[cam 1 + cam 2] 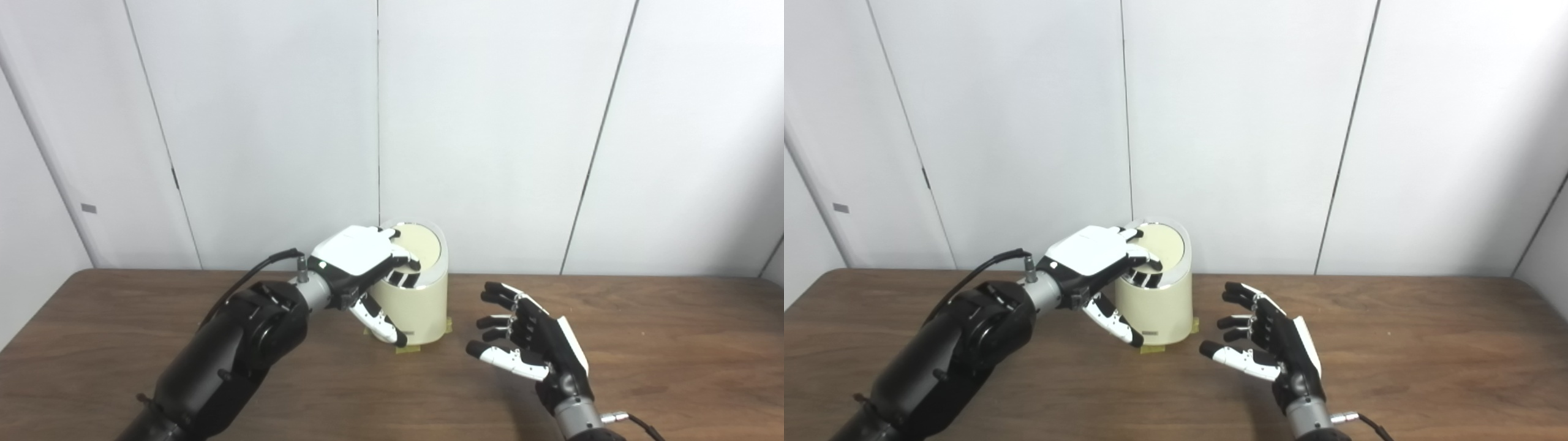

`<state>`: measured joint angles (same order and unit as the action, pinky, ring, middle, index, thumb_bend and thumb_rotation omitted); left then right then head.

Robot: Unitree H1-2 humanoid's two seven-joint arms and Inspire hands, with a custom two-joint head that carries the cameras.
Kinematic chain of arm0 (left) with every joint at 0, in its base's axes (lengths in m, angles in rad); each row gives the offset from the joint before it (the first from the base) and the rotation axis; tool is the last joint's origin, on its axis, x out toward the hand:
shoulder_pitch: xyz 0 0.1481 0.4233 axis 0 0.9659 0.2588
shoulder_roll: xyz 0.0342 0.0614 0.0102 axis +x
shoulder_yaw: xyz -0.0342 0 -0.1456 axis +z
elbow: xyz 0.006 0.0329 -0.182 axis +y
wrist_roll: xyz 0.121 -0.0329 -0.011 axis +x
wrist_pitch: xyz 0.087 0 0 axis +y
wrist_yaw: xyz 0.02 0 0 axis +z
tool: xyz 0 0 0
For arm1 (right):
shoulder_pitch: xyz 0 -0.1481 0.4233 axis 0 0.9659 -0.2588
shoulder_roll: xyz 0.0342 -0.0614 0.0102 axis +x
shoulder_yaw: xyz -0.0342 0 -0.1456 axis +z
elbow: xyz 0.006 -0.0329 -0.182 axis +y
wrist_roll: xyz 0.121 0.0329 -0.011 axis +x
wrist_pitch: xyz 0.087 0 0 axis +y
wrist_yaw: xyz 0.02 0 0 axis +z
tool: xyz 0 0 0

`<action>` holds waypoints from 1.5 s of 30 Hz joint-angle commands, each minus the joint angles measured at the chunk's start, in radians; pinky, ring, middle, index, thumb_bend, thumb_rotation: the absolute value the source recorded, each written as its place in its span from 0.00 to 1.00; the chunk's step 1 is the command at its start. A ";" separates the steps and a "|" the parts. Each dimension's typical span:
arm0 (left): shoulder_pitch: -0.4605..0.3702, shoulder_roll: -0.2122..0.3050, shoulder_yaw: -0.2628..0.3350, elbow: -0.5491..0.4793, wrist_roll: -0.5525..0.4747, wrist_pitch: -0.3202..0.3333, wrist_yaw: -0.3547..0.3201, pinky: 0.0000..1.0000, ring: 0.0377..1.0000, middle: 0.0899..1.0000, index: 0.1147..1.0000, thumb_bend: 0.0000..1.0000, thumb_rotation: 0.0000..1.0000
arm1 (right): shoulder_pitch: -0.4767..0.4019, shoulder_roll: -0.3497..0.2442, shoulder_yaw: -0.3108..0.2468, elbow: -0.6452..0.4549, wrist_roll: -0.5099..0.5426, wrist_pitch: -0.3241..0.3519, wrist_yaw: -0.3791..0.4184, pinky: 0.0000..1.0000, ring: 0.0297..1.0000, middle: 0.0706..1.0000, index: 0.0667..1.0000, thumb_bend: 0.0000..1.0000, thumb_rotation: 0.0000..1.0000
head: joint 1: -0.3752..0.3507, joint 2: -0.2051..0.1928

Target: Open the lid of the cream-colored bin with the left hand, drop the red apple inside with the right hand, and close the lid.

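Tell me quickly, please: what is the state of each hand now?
Left hand: fingers rest on the bin lid; it is not gripping.
Right hand: open, holding nothing, beside the cream-colored bin.

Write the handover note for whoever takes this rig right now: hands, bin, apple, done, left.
Left hand: resting on the lid of the bin, fingers draped over its near edge, thumb down the bin's front; no firm grip visible.
Right hand: open, empty, above the table right of the bin.
Bin: upright, taped down, lid looks closed.
Apple: not in view, so it cannot be told whether it is inside.
Left: confirm the apple is in; if so, withdraw the left hand.
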<state>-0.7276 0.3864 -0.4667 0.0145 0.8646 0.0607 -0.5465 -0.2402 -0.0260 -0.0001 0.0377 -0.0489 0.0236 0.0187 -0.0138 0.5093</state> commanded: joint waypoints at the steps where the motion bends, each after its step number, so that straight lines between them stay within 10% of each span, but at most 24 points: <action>1: 0.006 0.014 -0.019 0.009 0.010 0.022 -0.069 1.00 1.00 0.81 0.81 1.00 0.36 | -0.027 0.004 -0.004 -0.037 0.009 -0.016 -0.007 0.52 0.59 0.75 0.76 0.85 0.23 | 0.000 0.000; 7: 0.024 0.020 0.055 -0.049 -0.065 -0.014 0.013 1.00 1.00 0.79 0.80 0.95 0.39 | -0.023 0.007 -0.005 -0.049 0.010 -0.003 -0.008 0.54 0.59 0.75 0.75 0.84 0.22 | 0.002 0.001; 20: 0.197 -0.101 0.369 -0.111 -0.297 -0.163 0.445 0.86 0.96 0.94 0.94 0.75 0.32 | -0.022 -0.006 -0.008 -0.034 0.017 -0.025 -0.002 0.52 0.58 0.75 0.75 0.84 0.22 | 0.008 0.001; 31: 0.433 -0.136 0.515 -0.160 -0.781 -0.036 0.330 0.66 0.78 0.83 0.88 0.81 0.32 | -0.020 -0.016 -0.021 -0.029 0.043 -0.045 0.000 0.55 0.60 0.74 0.74 0.86 0.22 | 0.010 -0.001; 45: 0.561 -0.170 0.528 -0.061 -0.863 -0.156 0.347 0.63 0.73 0.79 0.86 0.77 0.30 | 0.015 -0.025 -0.023 -0.047 0.033 -0.064 -0.010 0.56 0.58 0.74 0.74 0.87 0.23 | 0.006 0.000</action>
<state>-0.1405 0.2124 0.0546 -0.0310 0.0169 -0.0383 -0.2139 -0.1995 -0.0459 -0.0174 0.0282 -0.0144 0.0159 0.0147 -0.0077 0.5077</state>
